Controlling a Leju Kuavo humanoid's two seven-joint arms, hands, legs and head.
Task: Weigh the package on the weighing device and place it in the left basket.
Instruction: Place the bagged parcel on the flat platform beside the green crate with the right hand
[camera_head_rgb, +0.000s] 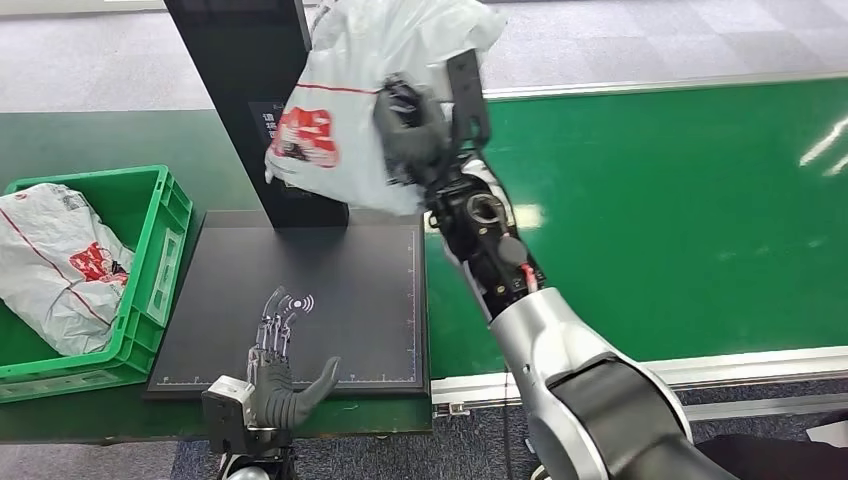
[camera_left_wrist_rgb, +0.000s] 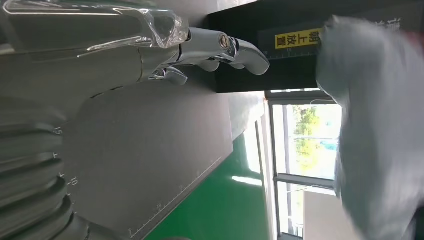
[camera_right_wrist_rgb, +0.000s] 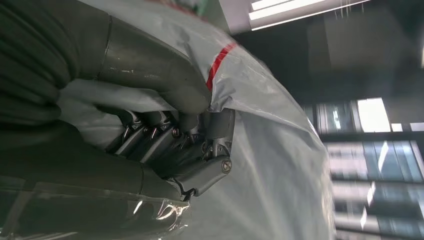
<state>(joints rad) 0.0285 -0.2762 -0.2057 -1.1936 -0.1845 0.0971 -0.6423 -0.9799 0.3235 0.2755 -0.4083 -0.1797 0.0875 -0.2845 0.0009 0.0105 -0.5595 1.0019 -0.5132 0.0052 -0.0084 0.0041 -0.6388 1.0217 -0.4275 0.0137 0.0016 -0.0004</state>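
A white plastic package (camera_head_rgb: 350, 110) with red print hangs in the air above the back of the black weighing platform (camera_head_rgb: 340, 320). My right hand (camera_head_rgb: 412, 128) grips it by its side; in the right wrist view the fingers (camera_right_wrist_rgb: 175, 145) and thumb clamp the white film (camera_right_wrist_rgb: 270, 110). My left hand (camera_head_rgb: 280, 375) rests flat and open near the platform's front edge, fingers pointing away from me. The left wrist view shows its fingers (camera_left_wrist_rgb: 235, 47) over the platform with the blurred package (camera_left_wrist_rgb: 380, 125) beyond. The green basket (camera_head_rgb: 165, 250) stands left of the scale.
Another white package (camera_head_rgb: 60, 265) lies in the green basket. A black upright column (camera_head_rgb: 255, 100) rises at the platform's back edge, just behind the held package. A green conveyor belt (camera_head_rgb: 680, 220) runs to the right, with grey floor beyond.
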